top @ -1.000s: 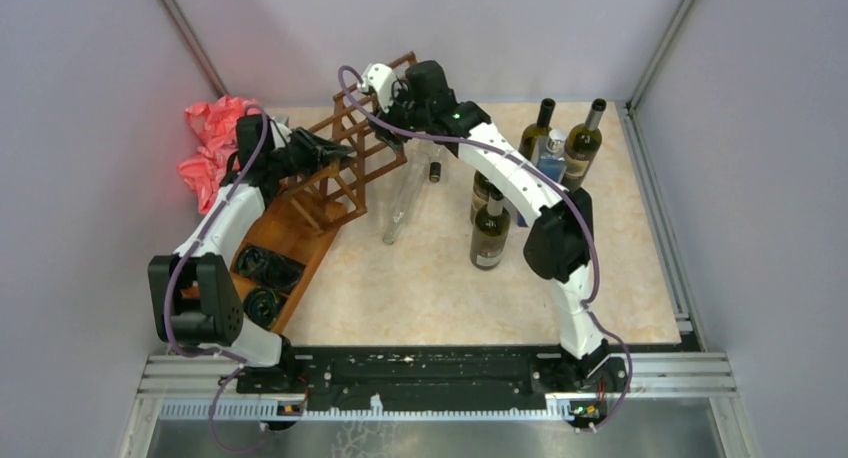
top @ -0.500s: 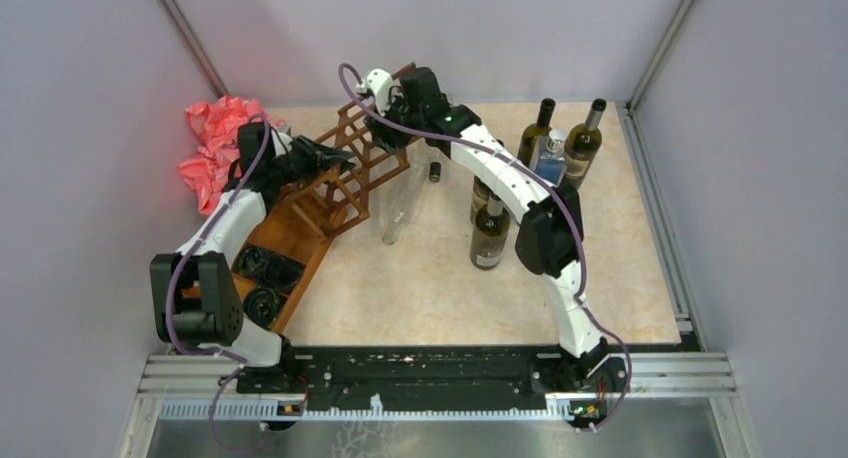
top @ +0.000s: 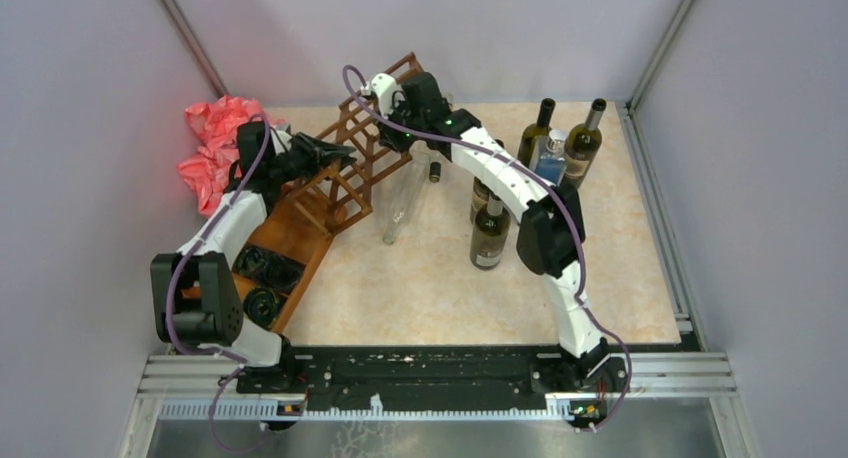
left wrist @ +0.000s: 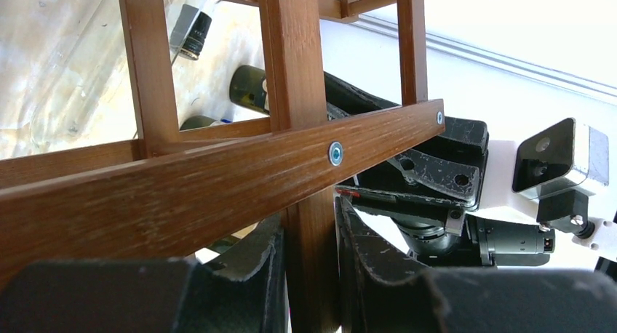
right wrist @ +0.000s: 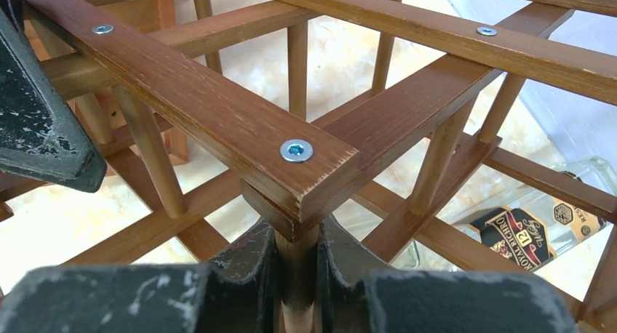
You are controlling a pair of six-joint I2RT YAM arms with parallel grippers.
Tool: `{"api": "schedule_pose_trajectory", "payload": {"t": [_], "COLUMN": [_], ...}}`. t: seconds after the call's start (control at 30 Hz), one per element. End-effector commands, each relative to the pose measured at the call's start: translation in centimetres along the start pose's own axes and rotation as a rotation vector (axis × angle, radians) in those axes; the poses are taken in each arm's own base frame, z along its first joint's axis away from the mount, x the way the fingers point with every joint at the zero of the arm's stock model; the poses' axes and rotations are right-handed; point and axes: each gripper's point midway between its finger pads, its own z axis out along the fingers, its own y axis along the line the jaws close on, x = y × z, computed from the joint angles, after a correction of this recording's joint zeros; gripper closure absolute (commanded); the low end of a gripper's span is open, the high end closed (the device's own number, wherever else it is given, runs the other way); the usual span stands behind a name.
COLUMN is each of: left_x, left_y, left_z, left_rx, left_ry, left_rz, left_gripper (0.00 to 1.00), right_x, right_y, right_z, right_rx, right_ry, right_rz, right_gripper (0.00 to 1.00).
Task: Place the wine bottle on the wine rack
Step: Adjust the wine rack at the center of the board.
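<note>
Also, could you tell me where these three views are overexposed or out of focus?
Left wrist: the wall at upper right is blown out white, and the left fingers at the bottom are soft. Right wrist: the tabletop seen through the wine rack is washed out. Top external: evenly lit, sharp.

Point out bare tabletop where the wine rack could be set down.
Widest bare patch: near half of the table, between the wooden tray and the right arm. Crowded at the back: wine rack, lying clear bottle, standing bottles.
</note>
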Motion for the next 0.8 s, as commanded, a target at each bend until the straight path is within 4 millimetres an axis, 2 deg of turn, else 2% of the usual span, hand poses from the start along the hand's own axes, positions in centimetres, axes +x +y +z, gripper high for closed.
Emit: {"api": "schedule_pose_trajectory", "payload": {"t": [0.0,0.07,0.1,0.13,0.2,0.33,0.37,0.47,0.63,0.77], "left_x": [1.0,0.9,0.8,0.6,0.4,-0.1,-1.3,-2.9,-6.1,-7.4], "left_y": [-6.5,-5.7,-5.2,-4.7,-3.7,-2.3,-2.0,-1.3,0.3,0.0], "left_z": [-2.1,-2.1,-2.1,-2.1,-2.1,-1.9,-2.4,-3.0,-5.3,-7.8], "left_rx": [0.195,0.179,0.171,0.163,0.14,0.084,0.069,0.003,-0.144,-0.188], "left_ry": [-0.022,-0.037,-0.047,-0.063,-0.082,-0.111,-0.146,-0.219,-0.387,-0.507], "left_rz": [0.198,0.215,0.22,0.226,0.238,0.265,0.278,0.323,0.408,0.485], "left_gripper": [0.65,0.38,0.29,0.22,0.14,0.11,0.11,0.1,0.08,0.07], "right_x": [-6.5,-7.3,-7.6,-7.7,-7.7,-7.3,-7.1,-7.1,-8.2,-8.6], "right_y": [0.5,0.3,0.1,0.1,-0.3,-0.6,-0.7,-0.9,-1.6,-1.6], "right_z": [-4.5,-5.2,-5.4,-5.4,-5.3,-4.6,-4.4,-4.1,-4.3,-4.1], "right_rx": [0.019,0.016,0.014,0.012,0.014,0.012,0.013,0.015,0.026,0.021], "right_ry": [-0.154,-0.176,-0.182,-0.185,-0.182,-0.175,-0.172,-0.172,-0.198,-0.212], "right_rz": [-0.014,-0.004,0.0,0.002,0.006,0.011,0.013,0.015,0.017,0.025], "right_gripper": [1.0,1.0,1.0,1.0,1.0,1.0,1.0,1.0,1.0,1.0]}}
